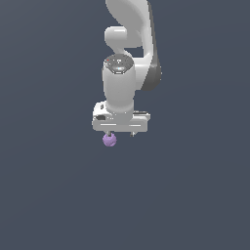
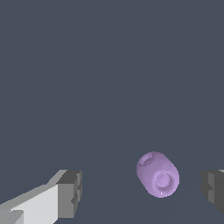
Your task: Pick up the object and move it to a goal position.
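The object, a small light-purple lumpy ball [image 1: 109,140], lies on the dark grey floor just below the white hand of my arm in the exterior view. In the wrist view the ball [image 2: 157,174] sits between my two dark grey fingers [image 2: 70,192], closer to one finger than the other and touching neither. My gripper [image 1: 122,134] is open, with the jaws spread far wider than the ball, and it also shows in the wrist view [image 2: 141,190]. No goal marker shows in either view.
The white arm [image 1: 128,53] rises above the hand. A flat dark grey floor [image 1: 195,195] spreads all around, with no other object or edge in view.
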